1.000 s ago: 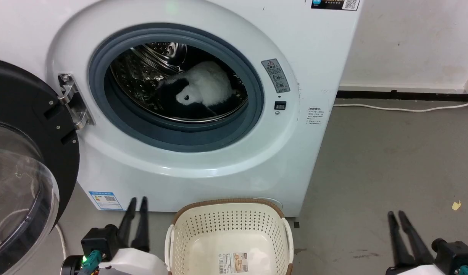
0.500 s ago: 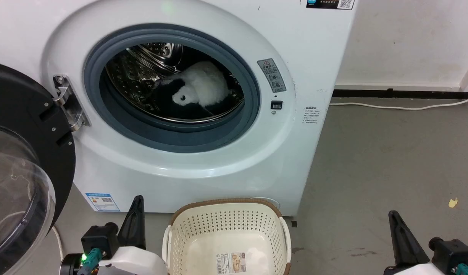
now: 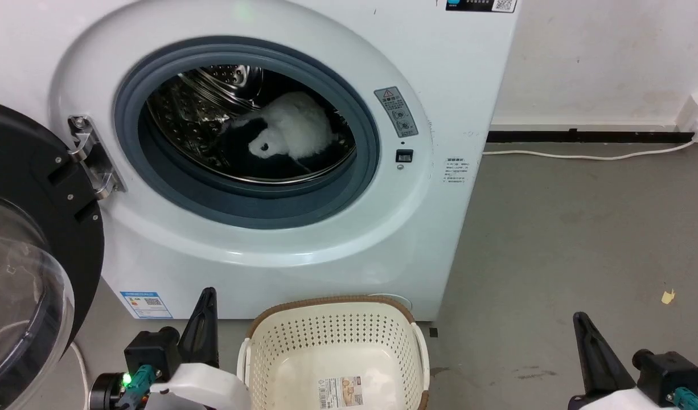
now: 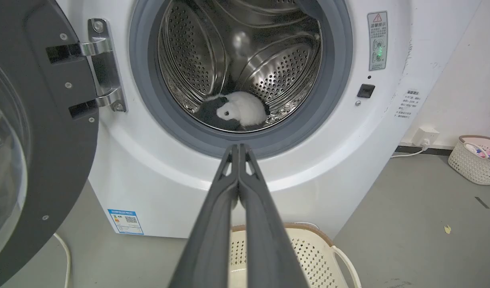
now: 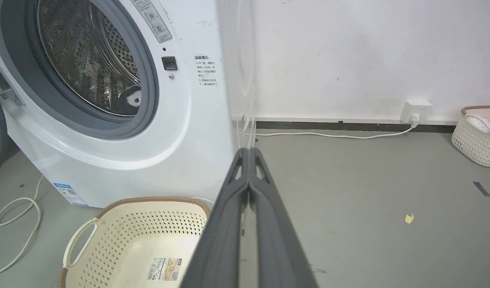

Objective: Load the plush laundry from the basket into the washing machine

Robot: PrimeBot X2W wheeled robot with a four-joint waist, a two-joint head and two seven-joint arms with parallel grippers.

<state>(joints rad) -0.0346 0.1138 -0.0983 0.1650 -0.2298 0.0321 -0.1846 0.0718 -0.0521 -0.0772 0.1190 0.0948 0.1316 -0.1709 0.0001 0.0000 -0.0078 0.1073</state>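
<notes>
Well, the plush toy (image 3: 292, 134) already lies deep in the drum (image 3: 201, 114) of the washing machine (image 3: 326, 250), and the basket (image 3: 332, 330) on the floor before it holds nothing. The left gripper (image 3: 208, 293) and right gripper (image 3: 578, 319) hang low on either side of the basket, fingers pressed together, empty. To my eye the loading is done; the door (image 3: 36, 228) stands open.

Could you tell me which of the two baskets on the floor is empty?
The basket directly before the washing machine is empty, with just a label sticker inside; the other basket, by the wall socket, holds items.
</notes>
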